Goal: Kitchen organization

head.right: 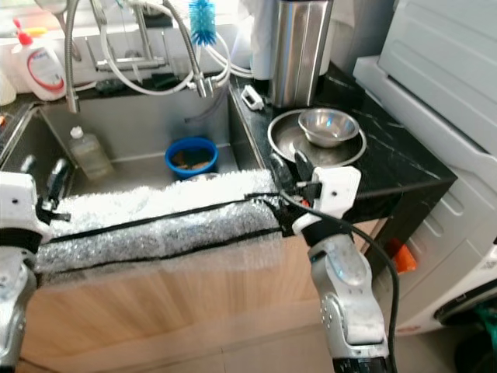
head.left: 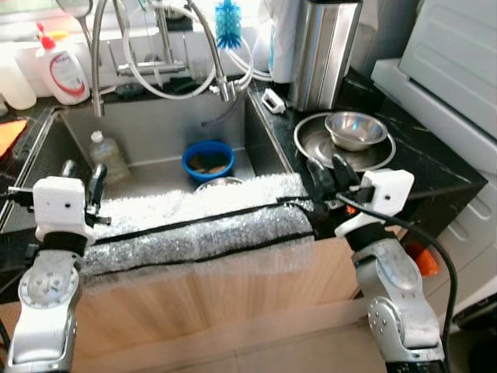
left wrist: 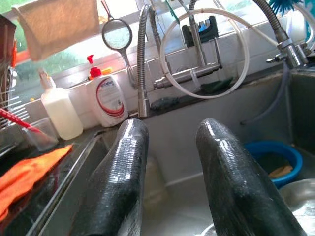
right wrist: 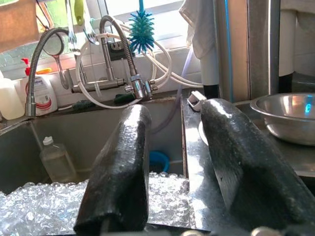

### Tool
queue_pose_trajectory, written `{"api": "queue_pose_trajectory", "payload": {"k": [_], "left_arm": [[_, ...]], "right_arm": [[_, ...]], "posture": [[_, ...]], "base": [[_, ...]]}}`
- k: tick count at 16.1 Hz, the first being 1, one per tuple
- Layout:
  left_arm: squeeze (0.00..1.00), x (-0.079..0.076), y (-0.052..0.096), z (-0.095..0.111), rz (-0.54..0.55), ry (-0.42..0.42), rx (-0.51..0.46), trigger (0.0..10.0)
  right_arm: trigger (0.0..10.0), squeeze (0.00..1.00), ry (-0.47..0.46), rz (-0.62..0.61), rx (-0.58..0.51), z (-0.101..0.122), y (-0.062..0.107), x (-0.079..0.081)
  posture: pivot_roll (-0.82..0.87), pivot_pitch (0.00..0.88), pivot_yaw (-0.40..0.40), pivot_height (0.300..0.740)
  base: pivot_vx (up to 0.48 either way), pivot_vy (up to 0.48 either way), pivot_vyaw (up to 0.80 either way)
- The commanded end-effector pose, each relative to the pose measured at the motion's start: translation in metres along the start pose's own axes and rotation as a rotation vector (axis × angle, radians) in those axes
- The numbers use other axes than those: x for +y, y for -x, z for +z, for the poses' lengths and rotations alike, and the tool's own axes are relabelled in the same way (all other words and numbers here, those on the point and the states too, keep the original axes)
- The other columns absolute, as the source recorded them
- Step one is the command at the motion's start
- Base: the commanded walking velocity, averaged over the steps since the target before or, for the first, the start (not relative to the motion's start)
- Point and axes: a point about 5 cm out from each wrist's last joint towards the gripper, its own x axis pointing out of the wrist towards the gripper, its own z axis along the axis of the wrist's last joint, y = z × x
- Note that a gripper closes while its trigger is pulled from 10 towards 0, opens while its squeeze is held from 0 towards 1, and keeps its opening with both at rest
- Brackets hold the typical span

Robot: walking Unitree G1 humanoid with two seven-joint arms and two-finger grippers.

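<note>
Bubble wrap (head.left: 194,221) was draped along the front edge of the sink (head.left: 155,128), a long silvery sheet with two black lines running its length, hanging a bit over the wooden cabinet front (head.left: 210,291). Left end effector (head.left: 81,177) sat at the sheet's left end, fingers (left wrist: 120,172) a moderate gap apart with nothing between them, pointing into the basin. Right end effector (head.left: 332,175) was over at the sheet's right end, right by the corner where the sink meets the black marble table (head.left: 435,167), and its fingers (right wrist: 120,167) were spread apart too, empty as far as I could see. Down in the sink there was a blue bowl (head.left: 208,159) with something brownish in it, a clear plastic bottle (head.left: 107,154) standing near the back left, and the rim of a metal bowl just peeking out past the wrap. On the table, near its front edge beside the sink, a small steel bowl (head.left: 356,128) sat inside a wider steel pan (head.left: 311,140), with a tall stainless canister (head.left: 322,50) behind them. Back edge of the sink had the faucets (head.left: 167,47) with looped hoses, a blue bottle brush (head.left: 227,22) hanging up, and a white soap bottle (head.left: 64,66) with a red cap at the back left corner. Orange cloth (left wrist: 27,169) lay on the left side.
</note>
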Motion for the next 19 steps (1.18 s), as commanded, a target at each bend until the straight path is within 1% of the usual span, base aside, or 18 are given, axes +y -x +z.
{"api": "queue_pose_trajectory", "payload": {"k": [1, 3, 5, 7, 11, 14, 16, 19], "left_arm": [[0.0, 0.002, 0.0, 0.004, 0.013, 0.003, -0.009, 10.0], [0.0, -0.005, -0.002, 0.005, 0.002, 0.033, -0.002, 10.0], [0.0, -0.011, -0.007, 0.006, -0.015, 0.066, 0.0, 10.0], [0.0, -0.014, -0.009, 0.007, -0.03, 0.08, -0.002, 10.0], [0.0, -0.019, -0.011, 0.007, -0.054, 0.082, 0.002, 10.0], [0.0, -0.02, -0.011, 0.007, -0.055, 0.082, 0.002, 10.0], [0.0, -0.026, -0.013, 0.006, -0.069, 0.089, 0.003, 10.0], [0.0, -0.028, -0.014, 0.007, -0.069, 0.086, 0.001, 10.0]], "right_arm": [[10.0, 0.0, 0.017, -0.003, -0.015, 0.004, -0.001, 0.0], [10.0, 0.0, 0.023, -0.01, -0.019, 0.005, 0.0, 0.001], [10.0, 0.0, 0.025, -0.035, -0.031, 0.007, -0.001, 0.0], [10.0, 0.0, 0.025, -0.048, -0.035, 0.007, 0.0, 0.0], [10.0, 0.0, 0.022, -0.063, -0.044, 0.007, 0.0, 0.0], [10.0, 0.0, 0.023, -0.064, -0.045, 0.008, 0.0, 0.0], [10.0, 0.0, 0.029, -0.068, -0.054, 0.01, -0.005, -0.004], [10.0, 0.0, 0.041, -0.069, -0.054, 0.012, -0.009, -0.004]], "posture": [[-0.09, 0.0, 0.008, 0.74], [-0.1, 0.013, 0.02, 0.74], [-0.1, 0.019, 0.034, 0.74], [-0.1, 0.012, 0.043, 0.74], [-0.1, 0.0, 0.059, 0.74], [-0.1, 0.0, 0.059, 0.74], [-0.1, 0.0, 0.046, 0.74], [-0.09, 0.0, 0.042, 0.74]], "base": [[0.0, 0.0, 0.0], [0.0, 0.0, 0.0], [0.0, 0.0, 0.0], [0.0, 0.0, 0.0], [0.0, 0.0, 0.0], [0.0, 0.0, 0.0], [0.0, 0.0, 0.0], [0.0, 0.0, 0.0]]}}
